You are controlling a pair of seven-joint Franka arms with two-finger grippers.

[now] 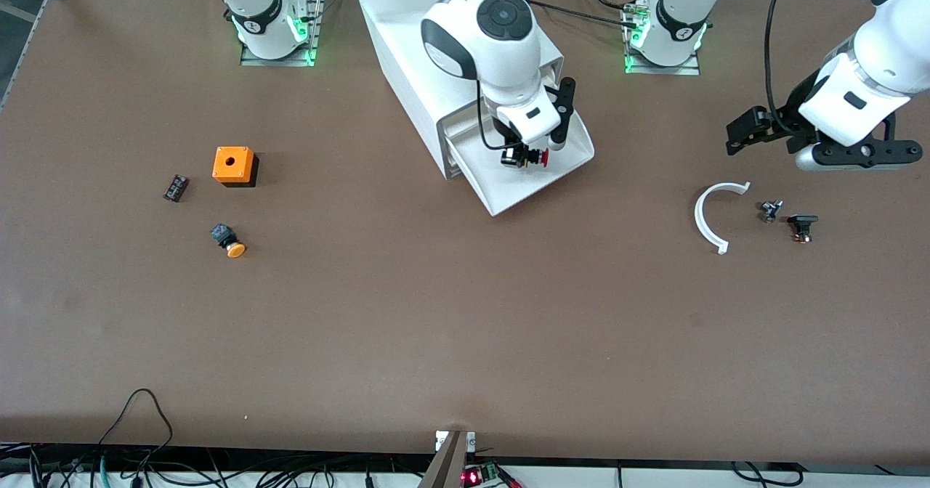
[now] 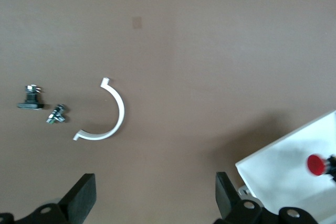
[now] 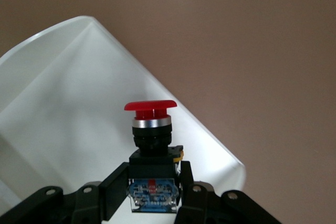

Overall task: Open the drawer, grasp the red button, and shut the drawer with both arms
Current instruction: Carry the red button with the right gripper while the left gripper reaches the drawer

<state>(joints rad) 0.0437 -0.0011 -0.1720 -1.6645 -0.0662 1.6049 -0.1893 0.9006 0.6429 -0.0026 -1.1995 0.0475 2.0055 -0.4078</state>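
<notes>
The top white drawer (image 1: pixel 534 183) of the white cabinet (image 1: pixel 407 52) stands pulled open toward the front camera. My right gripper (image 1: pixel 524 155) is over the open drawer, shut on the black body of the red-capped button (image 1: pixel 539 157). In the right wrist view the button (image 3: pixel 151 129) sits between the fingers (image 3: pixel 116 187), red cap pointing away, above the drawer (image 3: pixel 63 103). My left gripper (image 1: pixel 843 152) is open and empty, in the air over the table at the left arm's end. The left wrist view shows the drawer's corner (image 2: pixel 283 177) and the red cap (image 2: pixel 316 164).
A white curved piece (image 1: pixel 708 216) and two small dark parts (image 1: pixel 771 210) (image 1: pixel 802 225) lie under the left gripper's area. At the right arm's end lie an orange box with a hole (image 1: pixel 234 165), an orange-capped button (image 1: pixel 228 241) and a small dark block (image 1: pixel 175 187).
</notes>
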